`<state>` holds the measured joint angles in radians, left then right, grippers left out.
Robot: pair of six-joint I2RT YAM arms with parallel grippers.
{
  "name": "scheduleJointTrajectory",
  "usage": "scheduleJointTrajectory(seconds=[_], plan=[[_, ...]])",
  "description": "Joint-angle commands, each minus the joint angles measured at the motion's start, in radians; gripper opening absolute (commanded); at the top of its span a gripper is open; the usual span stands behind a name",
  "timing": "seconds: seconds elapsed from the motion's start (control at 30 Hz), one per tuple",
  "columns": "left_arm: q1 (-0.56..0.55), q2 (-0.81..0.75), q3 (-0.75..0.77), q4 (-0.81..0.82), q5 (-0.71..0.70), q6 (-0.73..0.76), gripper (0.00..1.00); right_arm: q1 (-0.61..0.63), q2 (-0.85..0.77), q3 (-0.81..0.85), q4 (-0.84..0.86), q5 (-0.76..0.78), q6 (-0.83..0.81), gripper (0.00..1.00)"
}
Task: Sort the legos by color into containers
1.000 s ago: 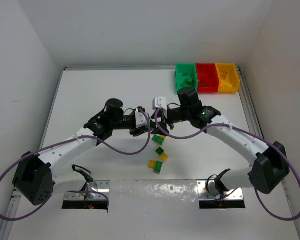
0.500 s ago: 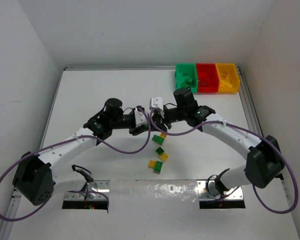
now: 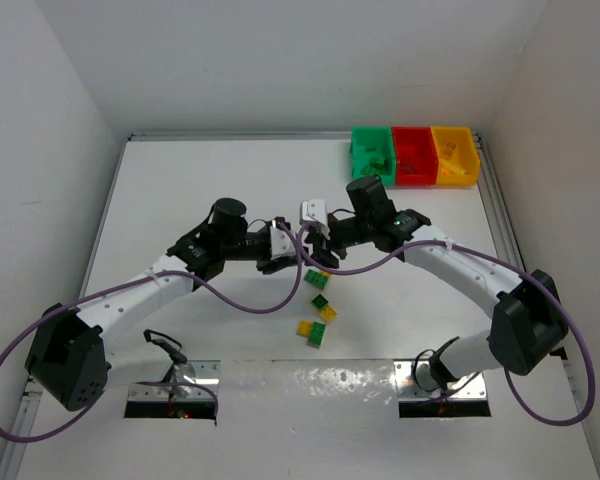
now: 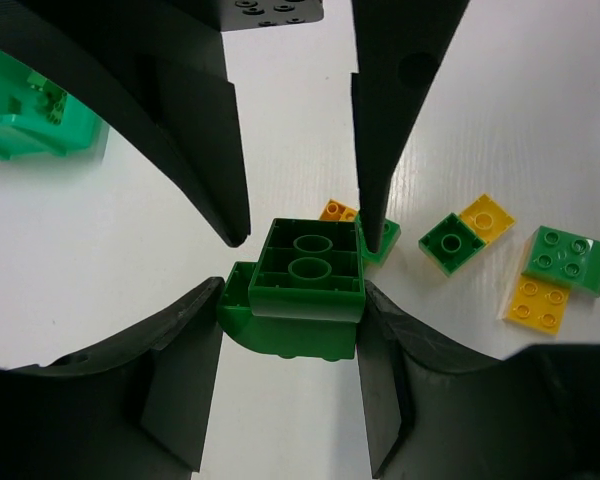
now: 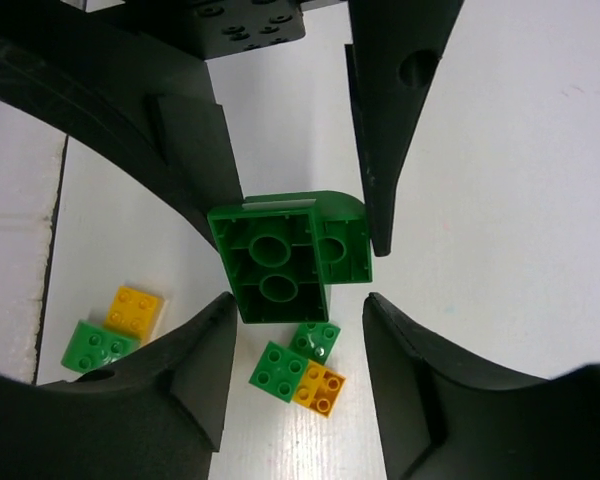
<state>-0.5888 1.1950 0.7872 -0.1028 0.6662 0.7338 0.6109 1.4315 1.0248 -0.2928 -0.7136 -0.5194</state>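
Green plastic sits at the middle of things: a small green stack of legos, seen from its hollow underside, is clamped between the two fingers of the left gripper. That gripper is closed snugly on the stack's sides and holds it above the white table. The right gripper faces the green stack from the opposite side, jaws about half spread and straddling it. In the left wrist view one of its fingers touches a corner of the green stack, while a sliver of table shows between the stack and the other finger, so I cannot tell whether it has a grip. The two grippers crowd the green stack on every side, and from the overhead camera their black bodies hide nearly all of it. Below and just beside the green stack, loose legos lie on the table: an orange brick peeping out behind it, a dark green brick touching a yellow brick, and farther from the stack a green and yellow pair. The containers stand well apart from the green stack, farther back and to its right: green bin, red bin and yellow-orange bin, joined in a row.
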Motion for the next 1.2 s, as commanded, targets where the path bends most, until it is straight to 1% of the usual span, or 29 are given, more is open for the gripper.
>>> scheduleJointTrajectory(seconds=[0.0, 0.07, 0.17, 0.23, 0.37, 0.47, 0.5, 0.57, 0.6, 0.63, 0.73, 0.8, 0.83, 0.9, 0.93, 1.0, 1.03, 1.17], plan=[[0.000, -0.018, 0.030, 0.011, 0.035, 0.030, 0.00, -0.002, -0.016, 0.029, 0.065, -0.014, -0.001, 0.52], [0.000, -0.017, 0.029, 0.020, 0.044, 0.023, 0.00, -0.002, -0.026, 0.006, 0.102, -0.021, 0.019, 0.58], [-0.002, -0.017, 0.024, 0.035, 0.046, 0.003, 0.00, 0.000, -0.016, 0.012, 0.103, -0.052, 0.041, 0.62], [-0.002, -0.017, 0.024, 0.048, 0.042, -0.014, 0.00, -0.002, -0.011, 0.015, 0.104, -0.067, 0.047, 0.62], [-0.002, -0.017, 0.027, 0.054, 0.033, -0.028, 0.00, -0.002, -0.006, 0.018, 0.087, -0.047, 0.036, 0.58], [-0.003, -0.017, 0.029, 0.063, 0.030, -0.043, 0.00, -0.002, 0.000, 0.026, 0.086, -0.046, 0.039, 0.43], [-0.002, -0.017, 0.029, 0.067, 0.032, -0.050, 0.00, -0.002, 0.004, 0.029, 0.086, -0.050, 0.044, 0.36], [-0.002, -0.017, 0.032, 0.072, 0.032, -0.057, 0.00, -0.002, 0.020, 0.041, 0.074, -0.060, 0.055, 0.28], [-0.002, -0.017, 0.030, 0.071, 0.032, -0.060, 0.00, 0.000, 0.024, 0.046, 0.067, -0.063, 0.055, 0.19], [-0.003, -0.017, 0.032, 0.069, 0.029, -0.060, 0.00, 0.000, 0.027, 0.057, 0.061, -0.064, 0.056, 0.13], [-0.003, -0.017, 0.032, 0.043, 0.024, -0.040, 0.00, 0.000, 0.023, 0.060, 0.050, -0.067, 0.053, 0.02], [-0.003, -0.017, 0.027, 0.031, 0.016, -0.030, 0.02, -0.002, 0.014, 0.049, 0.067, -0.063, 0.061, 0.00], [-0.002, -0.014, 0.023, 0.028, 0.010, -0.028, 0.15, -0.002, 0.009, 0.044, 0.073, -0.063, 0.062, 0.00], [-0.003, -0.015, 0.017, 0.028, 0.007, -0.033, 0.30, -0.002, 0.000, 0.035, 0.087, -0.057, 0.064, 0.00], [-0.003, -0.018, 0.017, 0.028, 0.009, -0.034, 0.41, -0.002, -0.002, 0.034, 0.089, -0.058, 0.062, 0.00], [-0.002, -0.018, 0.017, 0.018, 0.009, -0.034, 0.48, 0.000, -0.003, 0.034, 0.089, -0.061, 0.064, 0.00], [0.000, -0.021, 0.017, 0.014, 0.007, -0.031, 0.53, -0.002, -0.005, 0.034, 0.090, -0.061, 0.062, 0.00], [-0.002, -0.026, 0.020, -0.020, -0.002, 0.013, 0.58, 0.000, -0.003, 0.031, 0.090, -0.055, 0.055, 0.00]])
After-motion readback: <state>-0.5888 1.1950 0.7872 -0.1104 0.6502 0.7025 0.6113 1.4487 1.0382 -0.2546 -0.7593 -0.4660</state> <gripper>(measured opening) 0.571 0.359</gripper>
